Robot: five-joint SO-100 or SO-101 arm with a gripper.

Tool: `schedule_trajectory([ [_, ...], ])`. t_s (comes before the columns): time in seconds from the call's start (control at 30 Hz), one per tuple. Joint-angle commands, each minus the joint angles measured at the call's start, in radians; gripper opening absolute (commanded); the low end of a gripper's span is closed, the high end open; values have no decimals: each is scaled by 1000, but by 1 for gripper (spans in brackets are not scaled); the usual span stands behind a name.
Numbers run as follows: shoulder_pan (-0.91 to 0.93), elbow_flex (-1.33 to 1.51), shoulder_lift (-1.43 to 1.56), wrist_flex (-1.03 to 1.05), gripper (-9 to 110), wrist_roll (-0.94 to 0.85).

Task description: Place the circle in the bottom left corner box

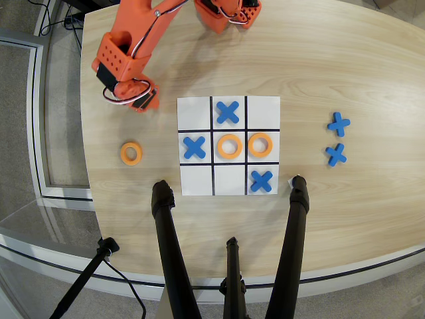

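An orange ring (pixel 131 153) lies flat on the wooden table, left of the paper grid (pixel 196 111). Two more orange rings sit in the grid, one in the centre cell (pixel 230 146) and one in the middle-right cell (pixel 260 145). The upper-right corner cell (pixel 263 111) is bare white. Blue crosses lie in the top-middle (pixel 228 111), middle-left (pixel 194 147) and lower-right (pixel 261 180) cells. My orange gripper (pixel 136 100) hangs over the table beyond the loose ring and left of the grid. Its fingers are hidden under the arm's body, so I cannot tell how they stand.
Two spare blue crosses (pixel 339 123) (pixel 336 154) lie on the table right of the grid. Black tripod legs (pixel 166 232) (pixel 295 219) stand on the table's near edge below the grid. The arm's base (pixel 226 13) is at the top.
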Motion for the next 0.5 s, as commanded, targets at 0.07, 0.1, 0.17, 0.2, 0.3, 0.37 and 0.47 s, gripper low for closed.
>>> schedule_trajectory([
  [0.07, -6, 89, 43, -14, 12, -6],
  [0.1, -6, 92, 44, -17, 8, -6],
  [0.17, -5, 94, 44, -17, 3, -6],
  [0.2, -5, 94, 44, -17, 2, -6],
  [0.3, -6, 97, 44, -17, 0, -6],
  [0.37, -6, 100, 46, -17, 0, -6],
  [0.47, -8, 101, 49, -20, 0, -6],
])
